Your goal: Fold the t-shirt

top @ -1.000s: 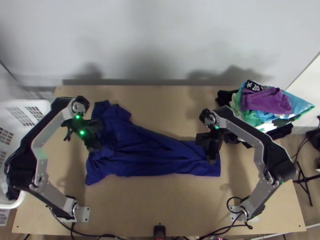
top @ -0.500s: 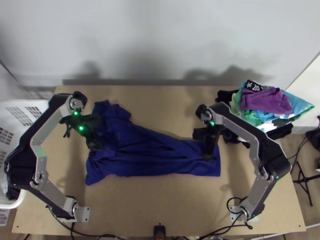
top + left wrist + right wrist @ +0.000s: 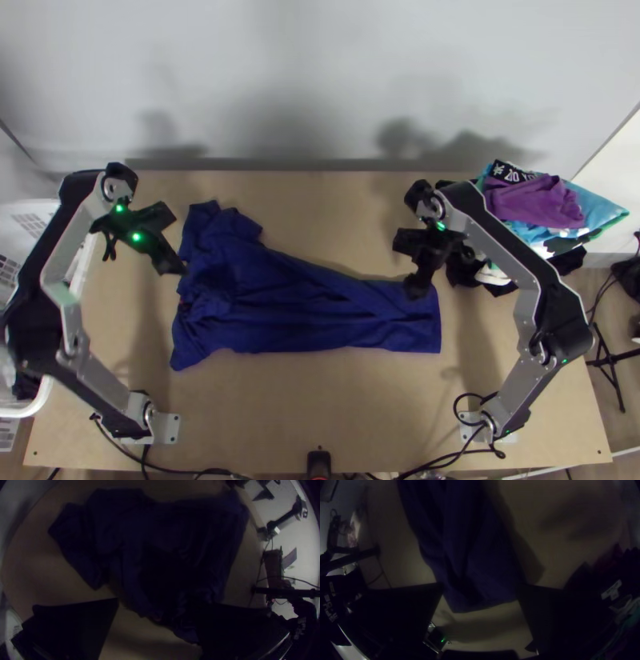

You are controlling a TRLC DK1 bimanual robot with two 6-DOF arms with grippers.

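Dark-blue cloth t-shirt (image 3: 280,308): creased, lengthwise from 9 to 3 o'clock on the light wooden tabletop (image 3: 320,400), wider end at 9
Black two-fingered left claw (image 3: 176,241): open, at the t-shirt's 10 o'clock edge
Black two-fingered right claw (image 3: 408,266): open, by its 3 o'clock end
Multicoloured clothes heap (image 3: 534,200): 2 o'clock
White plastic basket (image 3: 36,410): 9 o'clock

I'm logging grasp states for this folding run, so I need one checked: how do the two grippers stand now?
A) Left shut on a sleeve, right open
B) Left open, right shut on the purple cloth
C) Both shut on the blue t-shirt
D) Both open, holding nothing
D: the left gripper and the right gripper each have their jaws wide apart, with no part of the blue t-shirt pinched in them.
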